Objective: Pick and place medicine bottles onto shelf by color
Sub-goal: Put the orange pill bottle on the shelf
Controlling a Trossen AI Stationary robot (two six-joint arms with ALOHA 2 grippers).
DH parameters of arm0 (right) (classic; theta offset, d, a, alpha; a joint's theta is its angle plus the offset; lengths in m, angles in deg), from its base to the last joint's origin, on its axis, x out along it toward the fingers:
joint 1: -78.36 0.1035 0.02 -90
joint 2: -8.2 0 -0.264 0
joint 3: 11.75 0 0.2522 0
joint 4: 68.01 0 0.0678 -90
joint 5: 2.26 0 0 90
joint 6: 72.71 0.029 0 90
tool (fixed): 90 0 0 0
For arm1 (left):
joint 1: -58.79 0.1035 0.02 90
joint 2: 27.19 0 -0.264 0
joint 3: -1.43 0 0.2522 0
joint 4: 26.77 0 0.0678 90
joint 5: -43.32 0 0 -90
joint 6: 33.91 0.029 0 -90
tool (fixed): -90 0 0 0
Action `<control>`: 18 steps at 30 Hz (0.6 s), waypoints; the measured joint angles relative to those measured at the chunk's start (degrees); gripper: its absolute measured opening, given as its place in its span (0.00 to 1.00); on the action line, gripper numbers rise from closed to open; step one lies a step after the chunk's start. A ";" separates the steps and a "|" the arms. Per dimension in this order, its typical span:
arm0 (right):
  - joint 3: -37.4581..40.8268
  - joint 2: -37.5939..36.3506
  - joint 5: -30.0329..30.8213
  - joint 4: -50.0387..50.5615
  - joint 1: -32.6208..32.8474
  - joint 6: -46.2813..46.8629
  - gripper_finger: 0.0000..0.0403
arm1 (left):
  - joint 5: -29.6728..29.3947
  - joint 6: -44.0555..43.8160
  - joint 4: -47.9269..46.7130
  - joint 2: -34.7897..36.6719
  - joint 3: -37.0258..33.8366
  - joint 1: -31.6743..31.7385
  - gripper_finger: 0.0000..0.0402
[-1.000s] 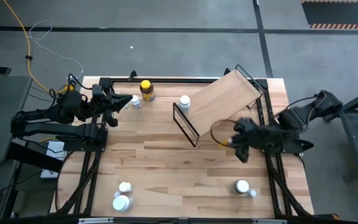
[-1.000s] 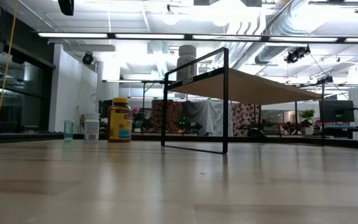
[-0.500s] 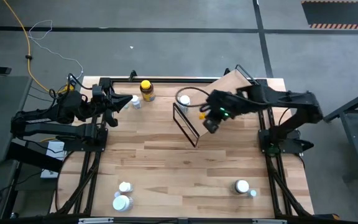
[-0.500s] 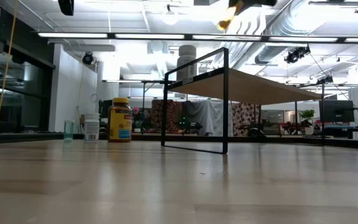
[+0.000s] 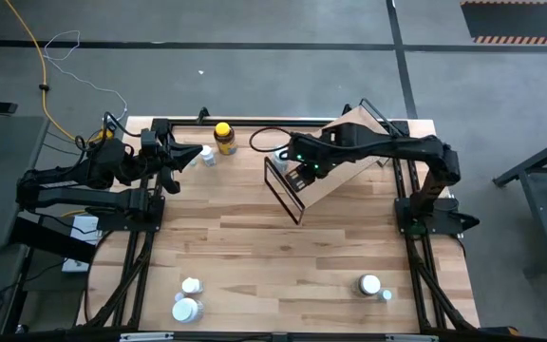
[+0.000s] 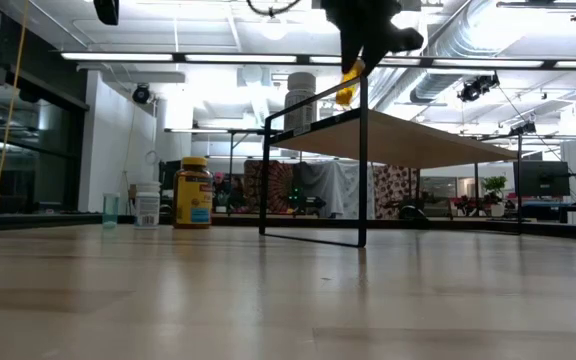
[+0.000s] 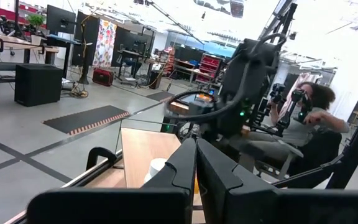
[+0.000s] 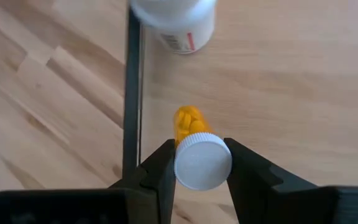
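- Amber pill bottle [image 8: 191, 127] with white cap, clamped between our right gripper [image 8: 197, 163] fingers, upper centre above the shelf [image 5: 345, 152] edge.
- Left gripper [image 7: 194, 168] waits upper left, fingers closed, empty.

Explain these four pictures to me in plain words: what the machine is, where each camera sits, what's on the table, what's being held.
Two dark robot arms work at a wooden table. One camera looks down from above, one sits at tabletop level, and one rides on each wrist. The right gripper, over the wooden shelf, holds a small orange bottle with a white cap. The left gripper waits at the table's far left corner. White bottles and an amber bottle stand around.
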 joint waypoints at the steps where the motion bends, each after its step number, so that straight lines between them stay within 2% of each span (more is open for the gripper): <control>1: 0.00 0.36 -0.52 -0.01 -0.30 0.90 0.27 | 0.00 0.00 0.00 -0.01 0.00 -0.01 0.01; 9: 0.00 1.49 -1.94 -0.41 -0.92 3.22 0.27 | 0.00 0.00 0.00 0.01 0.00 0.00 0.01; 18: 1.16 1.45 0.04 -2.42 -0.93 3.05 0.27 | 0.00 -0.02 0.01 0.00 0.00 -0.01 0.01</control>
